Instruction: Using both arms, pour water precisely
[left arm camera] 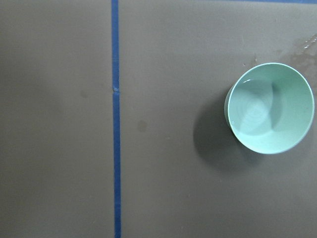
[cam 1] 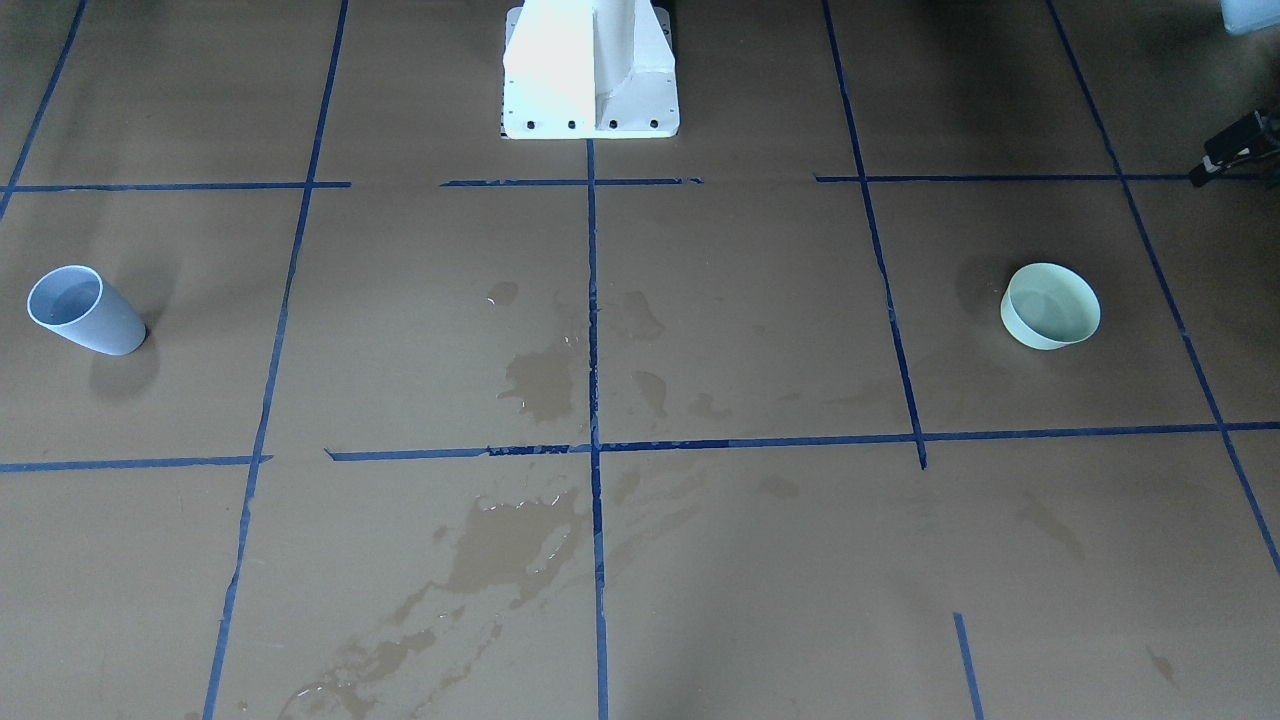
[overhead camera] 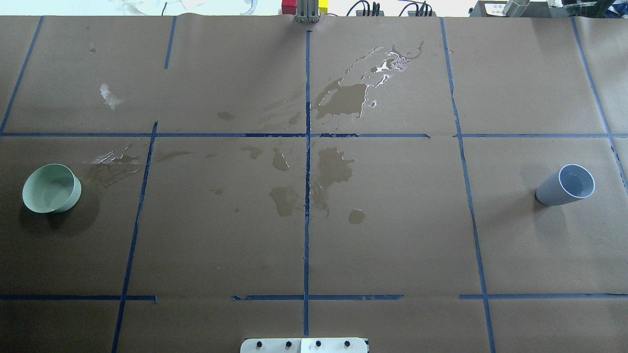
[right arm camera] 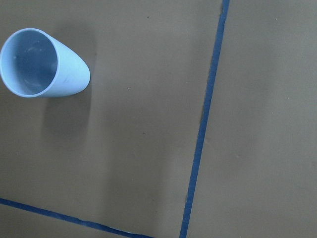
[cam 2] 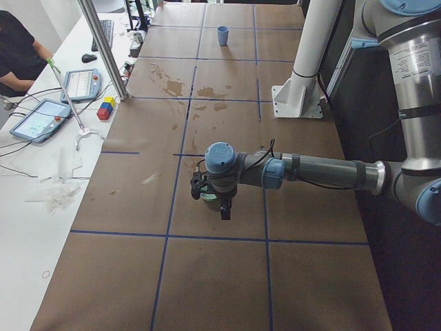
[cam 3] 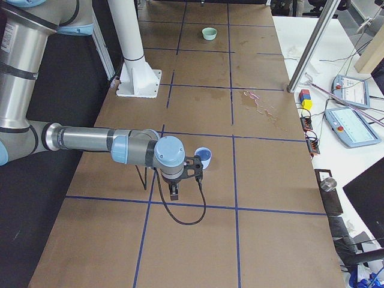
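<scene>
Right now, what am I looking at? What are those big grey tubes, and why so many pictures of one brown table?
The grey tubes with pale blue joints are two robot arms: the left arm and the right arm. A white pedestal stands at the table's edge. Six cameras look at once: one facing the robot, one above the table, one at each table end, one on each wrist. On the brown paper table, marked with blue tape lines and darkened by wet patches, stand a pale green round bowl and a grey-blue plastic cup, far apart. Each arm hangs near one of them; both stand free, so nothing is held.
</scene>
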